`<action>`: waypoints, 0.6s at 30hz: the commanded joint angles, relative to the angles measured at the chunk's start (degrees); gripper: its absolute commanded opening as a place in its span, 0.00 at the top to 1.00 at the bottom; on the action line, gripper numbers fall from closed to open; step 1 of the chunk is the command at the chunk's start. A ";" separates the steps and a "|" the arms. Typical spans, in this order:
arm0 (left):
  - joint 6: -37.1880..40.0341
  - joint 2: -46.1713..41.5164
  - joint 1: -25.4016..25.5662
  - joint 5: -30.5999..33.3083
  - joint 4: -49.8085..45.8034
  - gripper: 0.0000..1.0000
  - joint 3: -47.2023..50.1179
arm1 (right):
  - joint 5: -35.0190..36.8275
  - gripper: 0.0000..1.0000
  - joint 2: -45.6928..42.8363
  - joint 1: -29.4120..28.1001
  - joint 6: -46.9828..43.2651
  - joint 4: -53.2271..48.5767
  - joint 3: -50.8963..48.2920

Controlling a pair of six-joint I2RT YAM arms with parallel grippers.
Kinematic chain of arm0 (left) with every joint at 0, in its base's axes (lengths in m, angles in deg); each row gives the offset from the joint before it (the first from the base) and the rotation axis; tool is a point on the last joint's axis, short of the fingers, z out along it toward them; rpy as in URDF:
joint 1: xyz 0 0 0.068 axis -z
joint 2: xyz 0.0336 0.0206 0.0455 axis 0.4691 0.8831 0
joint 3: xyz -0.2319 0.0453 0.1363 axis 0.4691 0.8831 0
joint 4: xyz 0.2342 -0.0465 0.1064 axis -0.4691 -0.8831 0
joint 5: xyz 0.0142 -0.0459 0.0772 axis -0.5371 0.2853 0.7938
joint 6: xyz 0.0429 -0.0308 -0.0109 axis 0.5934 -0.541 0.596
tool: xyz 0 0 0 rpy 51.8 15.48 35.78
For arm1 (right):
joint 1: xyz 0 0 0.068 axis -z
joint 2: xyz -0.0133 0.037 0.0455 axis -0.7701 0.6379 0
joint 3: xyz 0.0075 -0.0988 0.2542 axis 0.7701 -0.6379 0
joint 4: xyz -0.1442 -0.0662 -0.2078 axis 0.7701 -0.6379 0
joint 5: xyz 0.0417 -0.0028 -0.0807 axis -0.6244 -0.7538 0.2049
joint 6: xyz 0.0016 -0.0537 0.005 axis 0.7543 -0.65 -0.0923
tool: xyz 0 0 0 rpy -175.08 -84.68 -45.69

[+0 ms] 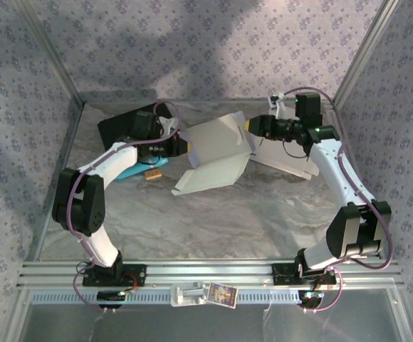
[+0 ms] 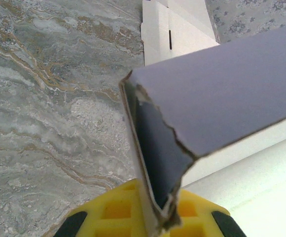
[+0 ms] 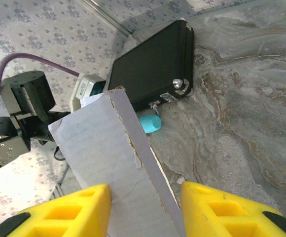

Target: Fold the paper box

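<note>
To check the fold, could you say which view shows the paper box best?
Top external: the whole paper box shows, flaps spread. The left wrist view gives one creased corner pinched in the left claw; the right wrist view, one flap between the right claw fingers.

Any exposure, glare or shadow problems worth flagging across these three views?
Top external: broad soft shadows fall across the back wall. Left wrist: the paper box burns out to white at lower right. Right wrist: glare bleaches the side wall at lower left; the black case is crisp.
</note>
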 commanded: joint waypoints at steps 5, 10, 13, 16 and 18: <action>1.26 -1.83 -0.44 -2.01 -0.57 1.00 -1.17 | 6.59 0.56 0.85 -2.28 -6.04 -4.79 2.76; 1.61 -2.19 -0.44 -2.03 -1.01 1.00 -1.11 | 10.18 0.55 2.37 -4.52 -9.34 -7.21 4.63; 1.70 -2.44 -0.35 -1.89 -1.14 1.00 -0.94 | 11.73 0.56 3.23 -5.65 -10.10 -7.46 5.33; 1.80 -2.67 -0.35 -1.74 -1.32 1.00 -0.84 | 13.39 0.56 3.99 -6.84 -11.03 -8.24 6.23; 1.97 -2.72 -0.35 -1.57 -1.44 1.00 -0.91 | 14.63 0.56 4.25 -7.59 -11.42 -8.46 6.50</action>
